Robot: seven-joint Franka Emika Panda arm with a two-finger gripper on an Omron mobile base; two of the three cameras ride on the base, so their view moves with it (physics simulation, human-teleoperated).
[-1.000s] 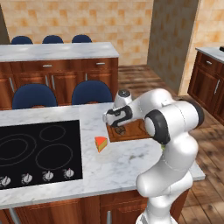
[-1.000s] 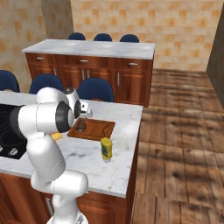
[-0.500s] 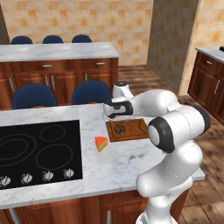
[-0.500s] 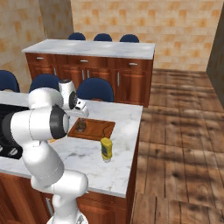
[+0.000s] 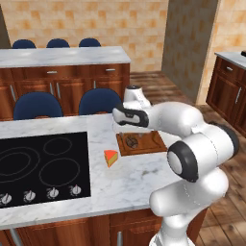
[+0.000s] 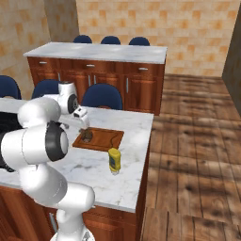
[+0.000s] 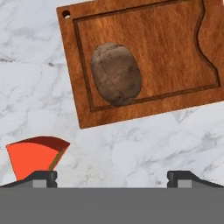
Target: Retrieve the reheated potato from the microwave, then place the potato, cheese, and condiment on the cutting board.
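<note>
Gripper (image 7: 112, 176) hangs wide apart and empty above the cutting board (image 5: 156, 140), where the potato (image 7: 116, 73) already lies. Next target is probably the cheese (image 5: 111, 157), on marble just beside the board's cooktop-side edge: centre over the wedge, descend straight.

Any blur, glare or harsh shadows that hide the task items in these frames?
Hand view: sharp, even light; potato on cutting board and cheese clear. Left base view: soft, potato small and muddy. Right base view: condiment casts no visible shadow, no glare.
</note>
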